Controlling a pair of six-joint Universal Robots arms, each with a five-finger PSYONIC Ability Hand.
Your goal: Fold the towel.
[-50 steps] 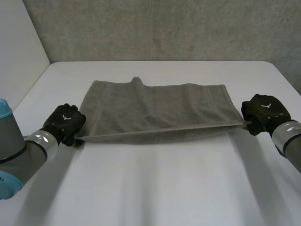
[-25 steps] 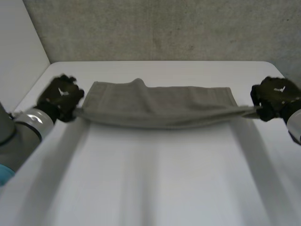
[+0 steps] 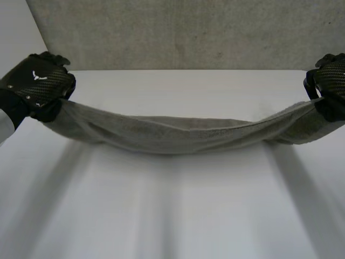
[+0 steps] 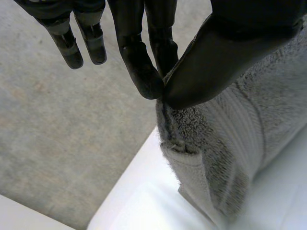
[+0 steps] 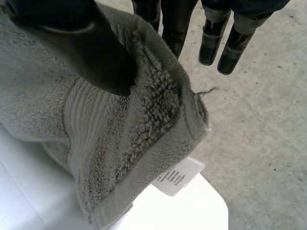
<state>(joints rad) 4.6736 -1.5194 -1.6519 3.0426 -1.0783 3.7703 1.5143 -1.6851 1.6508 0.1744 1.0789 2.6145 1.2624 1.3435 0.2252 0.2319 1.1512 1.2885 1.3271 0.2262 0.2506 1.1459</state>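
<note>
A grey towel hangs in a sagging arc above the white table, strung between my two hands. My left hand is raised at the towel's left end, thumb and fingers pinching its corner. In the left wrist view the left hand squeezes the hem between thumb and a fingertip. My right hand holds the right end high. In the right wrist view the right hand presses the thick corner against its fingers, and a white label dangles below that corner.
A grey concrete floor lies beyond the table's far edge. The table's rounded corners show beneath each held towel end in the wrist views.
Both hands have lifted with the towel's corners. The towel has come off the table and now sags in the air between them.
</note>
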